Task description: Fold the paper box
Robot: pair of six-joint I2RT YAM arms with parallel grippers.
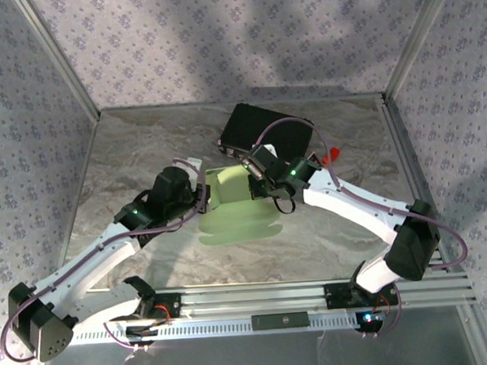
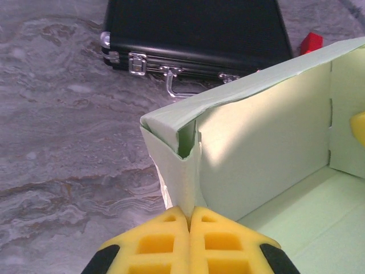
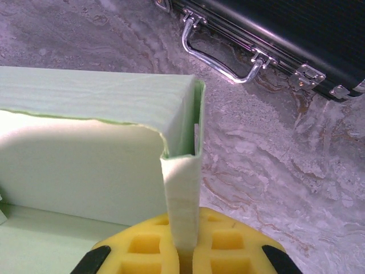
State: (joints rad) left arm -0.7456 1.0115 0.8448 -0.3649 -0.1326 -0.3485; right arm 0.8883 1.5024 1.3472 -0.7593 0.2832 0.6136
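The pale green paper box (image 1: 232, 206) lies partly folded at the table's middle, its back wall standing and a flap with rounded tabs spread flat toward me. My left gripper (image 1: 202, 198) is at the box's left end. In the left wrist view the yellow fingers (image 2: 154, 240) are shut on the doubled left corner wall of the paper box (image 2: 268, 142), the gripper (image 2: 189, 213) pinching thin card. My right gripper (image 1: 256, 178) is at the right end; in its wrist view the gripper (image 3: 186, 231) is shut on the folded side wall of the paper box (image 3: 85, 154).
A black hard case (image 1: 265, 131) with metal latches lies just behind the box, its handle (image 3: 219, 60) close to the box's back wall. A small red object (image 1: 333, 155) sits right of the case. Patterned walls enclose the marbled table (image 1: 128, 164).
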